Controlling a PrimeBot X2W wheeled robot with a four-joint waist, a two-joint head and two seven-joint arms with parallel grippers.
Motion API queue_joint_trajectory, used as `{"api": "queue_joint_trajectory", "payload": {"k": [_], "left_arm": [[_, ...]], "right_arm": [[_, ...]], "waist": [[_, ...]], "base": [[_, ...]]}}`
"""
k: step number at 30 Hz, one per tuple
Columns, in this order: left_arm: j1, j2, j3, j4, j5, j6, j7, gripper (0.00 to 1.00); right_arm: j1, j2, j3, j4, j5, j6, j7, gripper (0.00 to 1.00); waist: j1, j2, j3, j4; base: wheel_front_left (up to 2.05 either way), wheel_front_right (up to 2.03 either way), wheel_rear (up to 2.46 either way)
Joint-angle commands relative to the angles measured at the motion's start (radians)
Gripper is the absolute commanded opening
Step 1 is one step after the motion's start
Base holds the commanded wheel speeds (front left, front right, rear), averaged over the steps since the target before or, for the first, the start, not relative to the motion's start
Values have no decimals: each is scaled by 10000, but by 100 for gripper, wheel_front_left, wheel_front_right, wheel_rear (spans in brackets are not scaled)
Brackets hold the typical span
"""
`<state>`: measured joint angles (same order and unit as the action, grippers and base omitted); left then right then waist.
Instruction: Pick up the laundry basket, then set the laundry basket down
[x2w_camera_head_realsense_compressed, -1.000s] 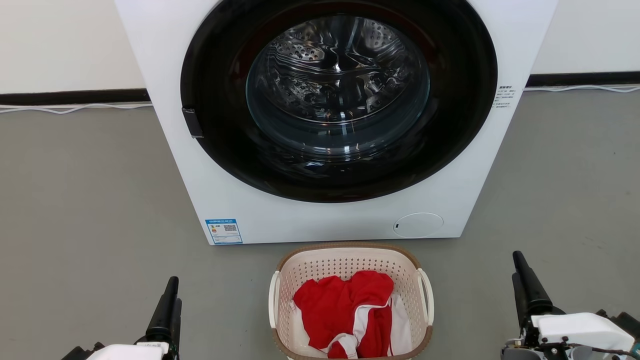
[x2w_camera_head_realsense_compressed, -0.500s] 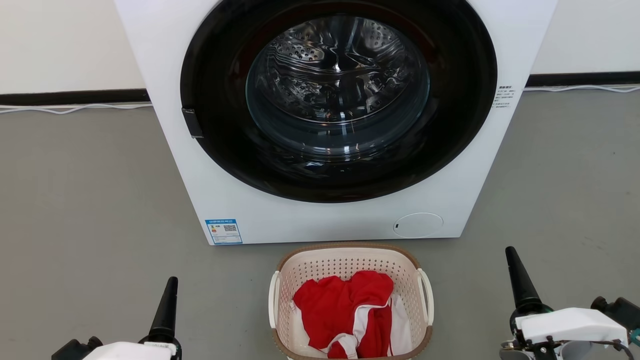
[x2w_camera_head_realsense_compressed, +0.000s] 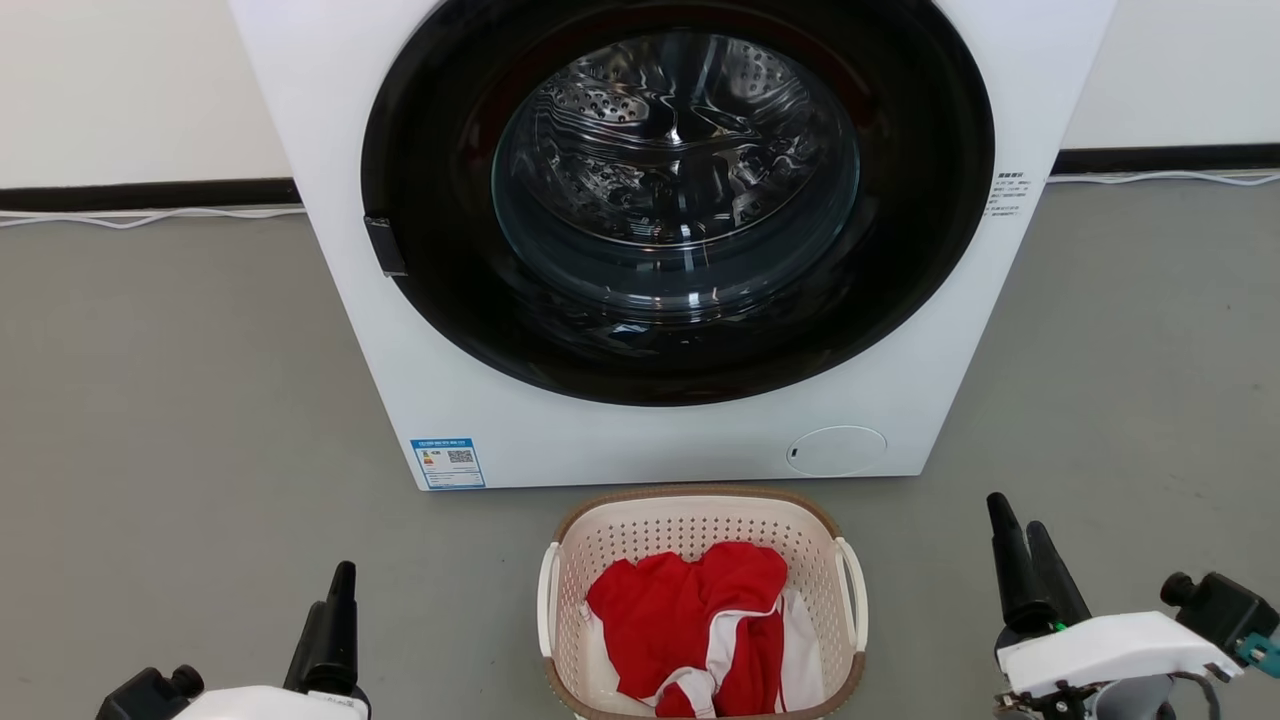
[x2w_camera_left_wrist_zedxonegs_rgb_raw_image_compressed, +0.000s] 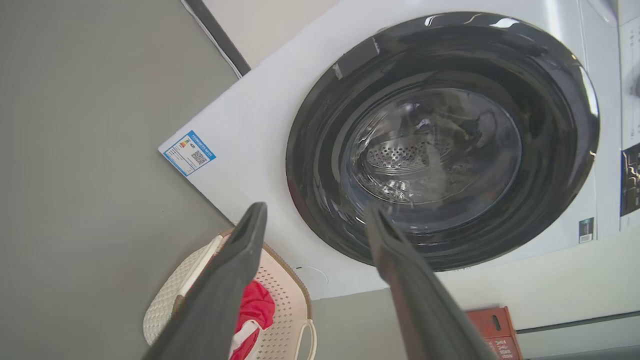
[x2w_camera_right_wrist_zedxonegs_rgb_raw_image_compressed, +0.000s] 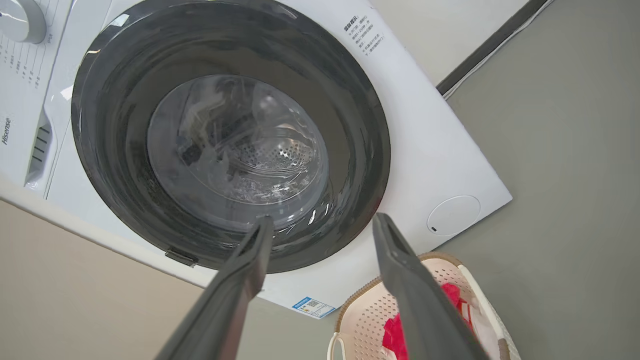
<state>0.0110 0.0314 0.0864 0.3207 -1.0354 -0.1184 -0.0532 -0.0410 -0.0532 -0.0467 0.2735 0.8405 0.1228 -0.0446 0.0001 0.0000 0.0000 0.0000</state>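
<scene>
while the cream-white perforated plastic laundry basket with brown woven-look rim stands on the grey floor, just in front of the white front-loading washing machine, neither gripper touches it. head view: basket at bottom centre, upright, one white loop handle on each side, left and right; a crumpled red-and-white garment lies inside. the machine's round black-rimmed glass door faces the camera, perforated steel drum visible through it; a blue label sits at its lower left corner and a round white cap at its lower right. left gripper at lower left, well apart from the basket's left handle, fingers pointing up the view and seen edge-on, so the gap is not readable there. left wrist view: left gripper has both fingers spread wide, nothing between them; the basket shows partly behind one finger, the washing machine beyond, a red-brown crate by the wall. right gripper at lower right, well apart from the right handle, two tips showing slightly apart. right wrist view: right gripper likewise spread and empty, the basket low behind one finger, below the machine.
</scene>
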Motion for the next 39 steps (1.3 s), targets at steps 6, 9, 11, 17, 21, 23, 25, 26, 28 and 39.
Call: {"api": "queue_joint_trajectory", "payload": {"k": [6, 9, 11, 17, 21, 23, 25, 26, 28, 39], "left_arm": [[-193, 100, 271, -291, 1129, 34, -237, 100], [-173, 105, 325, -316, 1655, 31, -325, 100], [-156, 107, 360, -336, 2007, 29, -384, 100], [-116, 116, 462, -364, 2986, 14, -559, 100], [-105, 121, 520, -401, 3656, 10, -676, 100], [-97, 124, 552, -416, 3955, 11, -735, 100], [-88, 127, 596, -424, 4252, 11, -794, 100], [-86, 128, 623, -422, 4386, 11, -823, 100], [-80, 131, 679, -416, 4652, 10, -882, 100], [-38, 146, 940, -373, 6086, 18, -1204, 100]], "right_arm": [[-294, -183, 236, -223, -1070, 40, -321, 100], [-305, -204, 280, -195, -1516, 42, -410, 100], [-317, -218, 308, -167, -1815, 43, -468, 100], [-373, -277, 399, -20, -2713, 47, -644, 100], [-418, -315, 443, 83, -3298, 49, -761, 100], [-439, -337, 461, 133, -3585, 51, -820, 100], [-456, -352, 478, 179, -3868, 52, -879, 100], [-463, -358, 488, 199, -4009, 52, -908, 100], [-475, -369, 506, 240, -4294, 54, -967, 100], [-522, -448, 501, 375, -5823, 60, -1289, 100]], "waist": [[-1, 0, -6, 20], [-1, 0, -16, 27], [-1, 0, -16, 30], [-1, 0, -23, 29], [-1, 0, -32, 36], [-1, 0, -41, 39], [-1, 0, -50, 42], [-1, 0, -55, 43], [-1, 0, -66, 43], [-1, 0, -98, 50]], "base": [[0, 0, 0], [0, 0, 0], [0, 0, 0], [0, 0, 0], [0, 0, 0], [0, 0, 0], [0, 0, 0], [0, 0, 0], [0, 0, 0], [0, 0, 0]]}}
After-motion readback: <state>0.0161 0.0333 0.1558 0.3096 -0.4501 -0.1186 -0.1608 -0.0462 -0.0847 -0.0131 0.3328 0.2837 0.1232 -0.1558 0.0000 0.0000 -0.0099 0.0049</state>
